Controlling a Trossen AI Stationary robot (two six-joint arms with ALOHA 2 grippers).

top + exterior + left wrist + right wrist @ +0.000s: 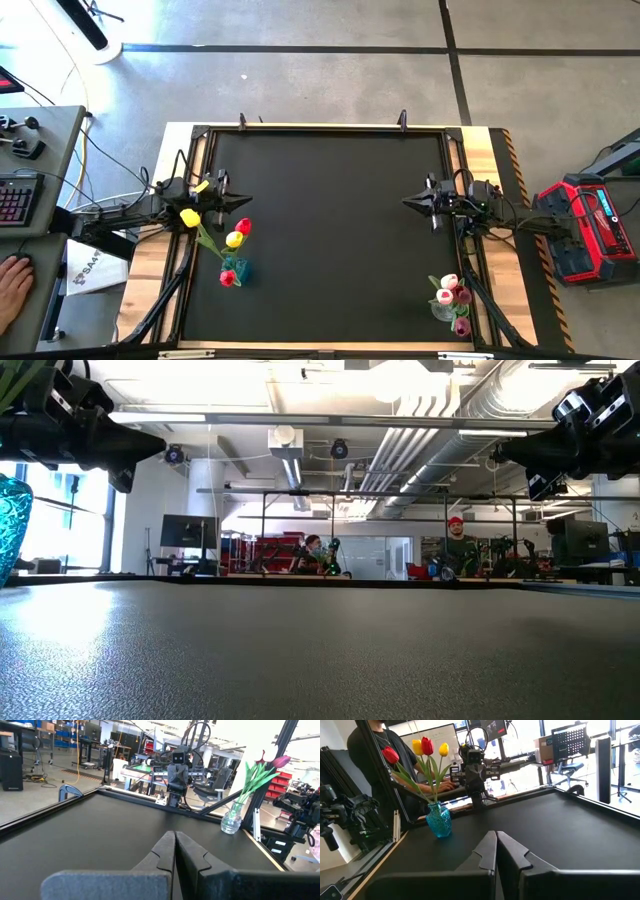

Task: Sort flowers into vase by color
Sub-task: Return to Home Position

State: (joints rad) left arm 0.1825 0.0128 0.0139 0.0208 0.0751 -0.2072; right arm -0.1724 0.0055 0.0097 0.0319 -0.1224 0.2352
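A blue glass vase (439, 823) near the table's left front corner holds red and yellow tulips (236, 240). A clear glass vase (231, 820) near the right front corner holds pink tulips (455, 293). Both vases rest on the black mat by their bases. My left gripper (246, 203) hovers shut at the mat's left side, pointing level toward the centre. My right gripper (406, 202) hovers shut at the mat's right side, facing it. Neither holds anything.
The black mat (330, 230) between the two grippers is bare. A raised black frame (320, 130) borders the mat. A red case (585, 225) stands off the table's right edge, and a person's hand (12, 285) rests at a desk to the left.
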